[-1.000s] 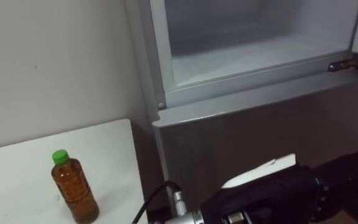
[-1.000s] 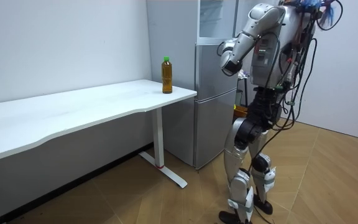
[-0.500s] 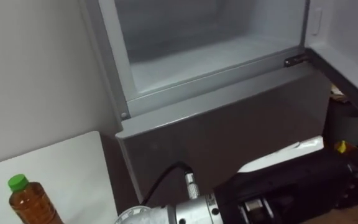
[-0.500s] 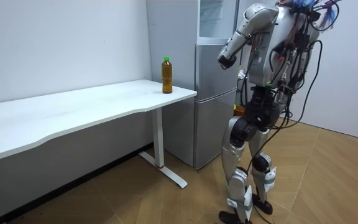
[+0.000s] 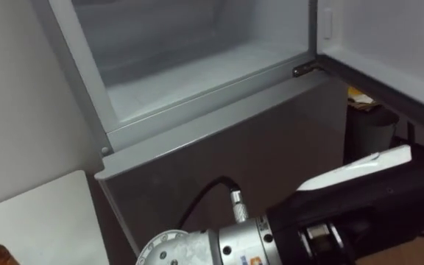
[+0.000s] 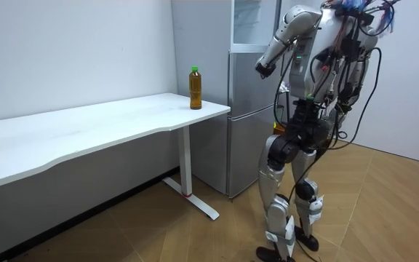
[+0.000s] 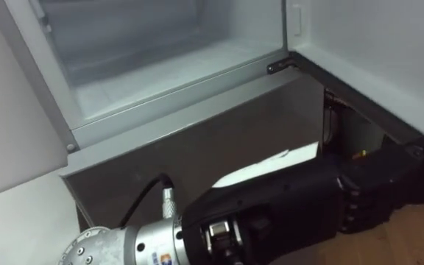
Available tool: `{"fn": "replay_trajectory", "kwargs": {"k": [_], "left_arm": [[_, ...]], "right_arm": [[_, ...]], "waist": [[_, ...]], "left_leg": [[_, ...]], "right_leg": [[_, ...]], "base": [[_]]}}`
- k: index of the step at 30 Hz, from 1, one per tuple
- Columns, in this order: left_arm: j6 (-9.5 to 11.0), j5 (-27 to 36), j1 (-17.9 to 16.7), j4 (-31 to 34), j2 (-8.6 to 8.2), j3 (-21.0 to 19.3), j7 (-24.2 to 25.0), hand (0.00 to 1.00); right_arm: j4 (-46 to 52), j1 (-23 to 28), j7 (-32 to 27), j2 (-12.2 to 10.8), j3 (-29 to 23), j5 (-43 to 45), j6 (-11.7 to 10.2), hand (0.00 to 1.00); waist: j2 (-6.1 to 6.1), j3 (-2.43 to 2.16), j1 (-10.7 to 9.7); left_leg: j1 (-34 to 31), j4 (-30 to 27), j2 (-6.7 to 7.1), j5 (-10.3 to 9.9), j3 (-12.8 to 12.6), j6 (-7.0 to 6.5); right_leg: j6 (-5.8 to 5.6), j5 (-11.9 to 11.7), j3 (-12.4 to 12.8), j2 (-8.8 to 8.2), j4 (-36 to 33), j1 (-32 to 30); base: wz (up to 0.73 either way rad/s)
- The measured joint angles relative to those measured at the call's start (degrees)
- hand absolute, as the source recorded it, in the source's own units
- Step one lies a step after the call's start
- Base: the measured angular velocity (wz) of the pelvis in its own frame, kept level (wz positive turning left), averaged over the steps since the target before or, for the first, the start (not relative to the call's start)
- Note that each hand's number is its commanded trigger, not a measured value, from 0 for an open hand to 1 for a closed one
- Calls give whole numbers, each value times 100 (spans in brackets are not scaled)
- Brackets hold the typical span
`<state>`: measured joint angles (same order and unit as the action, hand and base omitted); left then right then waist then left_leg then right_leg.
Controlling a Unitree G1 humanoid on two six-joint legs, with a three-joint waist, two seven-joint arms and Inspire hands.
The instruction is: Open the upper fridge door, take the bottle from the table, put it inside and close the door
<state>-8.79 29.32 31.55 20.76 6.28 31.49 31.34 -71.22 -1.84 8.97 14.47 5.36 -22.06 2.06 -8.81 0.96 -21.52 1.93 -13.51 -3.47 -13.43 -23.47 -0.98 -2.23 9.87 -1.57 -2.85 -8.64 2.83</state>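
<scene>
The bottle point(image 6: 194, 88) stands on the bench point(image 6: 108, 120) at 8 o'clock from the open upper fridge point(image 5: 197, 73); the left robot hand point(image 7: 389, 193), loosely open and empty at 4 o'clock, should swing there and grip mid-body.

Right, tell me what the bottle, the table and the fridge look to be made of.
The bottle is probably clear plastic: amber liquid shows through, and the cap is green. The table has a smooth matte white top, likely laminate, on a white metal-looking leg. The fridge looks like grey sheet metal outside, with a white plastic-looking lining in the open upper compartment.
</scene>
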Motion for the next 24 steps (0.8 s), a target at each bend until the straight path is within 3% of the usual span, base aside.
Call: {"fn": "replay_trajectory", "kwargs": {"k": [7, 13, 18, 24], "left_arm": [[1, 8, 217, -161, -67, 60, -2, 0], [1, 18, 272, -188, -69, 58, -46, 0], [3, 18, 309, -185, -56, -2, -161, 0], [25, 16, 310, -70, -52, -158, -209, 0]], "right_arm": [[-29, 95, -7, 194, -2, -9, 55, 0], [-35, 210, -137, 160, -41, -219, 51, 0], [13, 252, -338, 87, -37, -469, 50, 0], [282, 242, -406, -68, -33, -434, 26, 0]], "waist": [[-4, 9, -43], [5, 13, -51], [57, 0, 2], [263, -30, 164]], "left_leg": [[-4, 1, 14, -3, -170, 6], [-24, -7, 4, -3, -243, 7], [-96, -25, 20, -2, -50, 7], [-241, -109, 39, 8, 251, 9]], "right_leg": [[6, -4, 204, 29, -11, -91], [7, -2, 220, 30, -4, -92], [13, 5, 36, 8, -10, -94], [20, 9, -270, -14, -4, -54]], "base": [[-14], [-1], [16], [25]]}}
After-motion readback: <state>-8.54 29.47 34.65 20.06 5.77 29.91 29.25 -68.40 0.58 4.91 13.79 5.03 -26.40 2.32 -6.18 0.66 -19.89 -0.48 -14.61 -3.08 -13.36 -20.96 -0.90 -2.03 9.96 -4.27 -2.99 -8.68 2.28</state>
